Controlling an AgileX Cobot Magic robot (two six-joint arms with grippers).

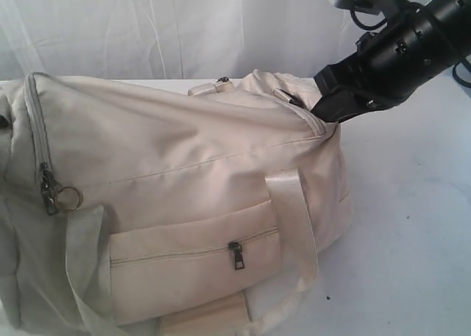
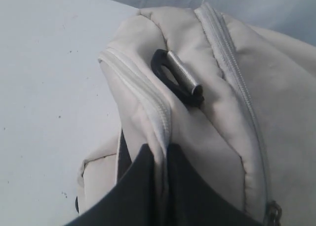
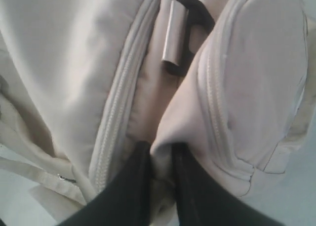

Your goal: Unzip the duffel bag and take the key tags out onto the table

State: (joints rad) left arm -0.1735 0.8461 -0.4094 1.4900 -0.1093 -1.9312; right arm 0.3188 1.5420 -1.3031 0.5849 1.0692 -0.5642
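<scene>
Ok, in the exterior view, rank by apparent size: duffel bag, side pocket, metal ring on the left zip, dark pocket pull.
1. duffel bag, largest
2. side pocket
3. metal ring and dark pocket pull: they look about alike, so I won't rank them.

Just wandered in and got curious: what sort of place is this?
Probably a robotics lab or test bench, not a home: a broad white table, a plain white curtain behind it, and a black robot arm gripping a cream duffel bag.
</scene>
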